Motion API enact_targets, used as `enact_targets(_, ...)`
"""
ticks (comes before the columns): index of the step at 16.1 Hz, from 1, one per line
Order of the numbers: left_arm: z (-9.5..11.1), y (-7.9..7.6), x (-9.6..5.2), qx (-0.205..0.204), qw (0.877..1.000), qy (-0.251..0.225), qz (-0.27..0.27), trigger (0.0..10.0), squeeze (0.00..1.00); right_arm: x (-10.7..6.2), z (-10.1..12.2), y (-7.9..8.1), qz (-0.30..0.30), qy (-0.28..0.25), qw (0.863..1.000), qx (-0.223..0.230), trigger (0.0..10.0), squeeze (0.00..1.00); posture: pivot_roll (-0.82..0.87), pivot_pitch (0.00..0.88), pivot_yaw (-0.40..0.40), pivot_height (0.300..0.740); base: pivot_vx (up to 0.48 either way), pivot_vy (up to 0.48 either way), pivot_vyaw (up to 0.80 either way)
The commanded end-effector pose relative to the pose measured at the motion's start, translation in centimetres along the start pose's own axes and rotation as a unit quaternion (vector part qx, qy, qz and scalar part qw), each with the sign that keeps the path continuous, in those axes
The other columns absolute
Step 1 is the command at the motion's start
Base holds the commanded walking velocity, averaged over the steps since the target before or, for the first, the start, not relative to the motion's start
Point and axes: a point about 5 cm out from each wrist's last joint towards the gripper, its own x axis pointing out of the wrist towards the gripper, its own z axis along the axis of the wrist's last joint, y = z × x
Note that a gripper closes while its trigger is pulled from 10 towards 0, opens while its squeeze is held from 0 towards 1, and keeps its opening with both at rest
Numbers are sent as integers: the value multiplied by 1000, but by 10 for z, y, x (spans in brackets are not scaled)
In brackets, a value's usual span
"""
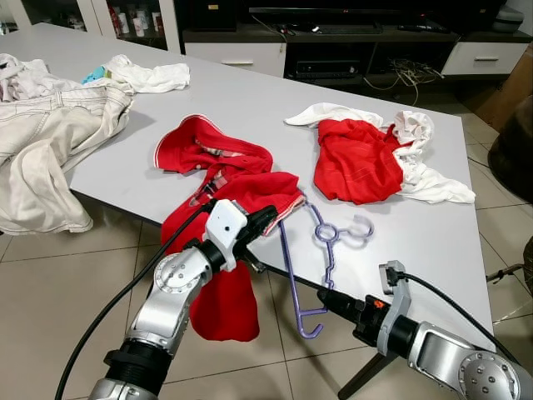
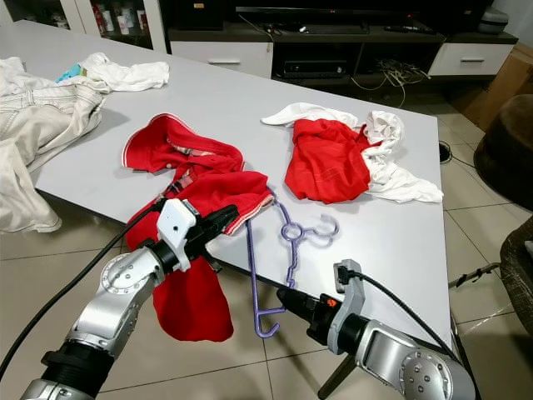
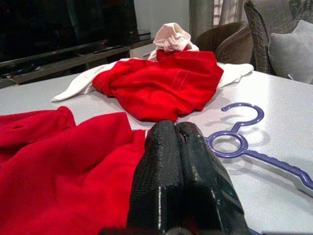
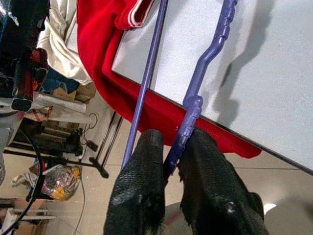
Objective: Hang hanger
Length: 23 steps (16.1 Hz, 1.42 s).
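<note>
Looking down through the left eye view, the purple hanger [image 1: 321, 267] lies at the near edge of the grey bench [image 1: 250, 108], hook toward one o'clock, its lower end sticking out past the edge. The right end effector [image 1: 326, 297] comes in from five o'clock and is clenched on that overhanging end. The left end effector [image 1: 265, 218] hovers at nine o'clock of the hanger, fingers pressed together with nothing between them, above a red shirt [image 1: 221, 208] that spills over the edge. A second red garment [image 1: 356, 160] lies at one o'clock, tangled with white cloth [image 1: 420, 154]. Beige trousers [image 1: 50, 142] sprawl out at ten o'clock.

Over to the right eye view: same layout, and the hanger's bottom hook [image 2: 266, 321] hangs clear of the bench over the tiled floor [image 2: 491, 250].

Left wrist view now: the closed black fingers [image 3: 181, 181] rest low over the red shirt, the hanger's ring and hook just beside them.

Right wrist view: both fingers [image 4: 146, 186] pinch the ribbed purple arm of the hanger, red fabric draped behind it.
</note>
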Motion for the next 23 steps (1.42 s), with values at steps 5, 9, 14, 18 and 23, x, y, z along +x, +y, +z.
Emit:
enact_targets(5,3,-3,2,6,1000,-1,-9,10000,0,-10,17,3,-3,-26,999,-24,0,0,-122,0,-16,740,0,0,0)
enact_targets(9,4,-3,5,7,1000,-2,-12,10000,0,-20,35,1,-17,-49,998,-46,0,0,-133,0,-11,740,0,0,0)
enact_targets(14,4,-3,5,7,1000,-3,-13,10000,0,-22,42,-7,-53,-66,996,-41,0,0,-135,0,-9,740,0,0,0)
enact_targets(18,3,-3,5,6,1000,-1,-13,10000,0,-33,69,-14,-95,-111,988,-58,0,0,-139,0,-5,740,0,0,0)
enact_targets(23,3,-6,9,-18,1000,-6,-12,10000,0,-37,88,-7,-134,-159,966,-153,1686,0,-147,0,4,740,0,0,0)
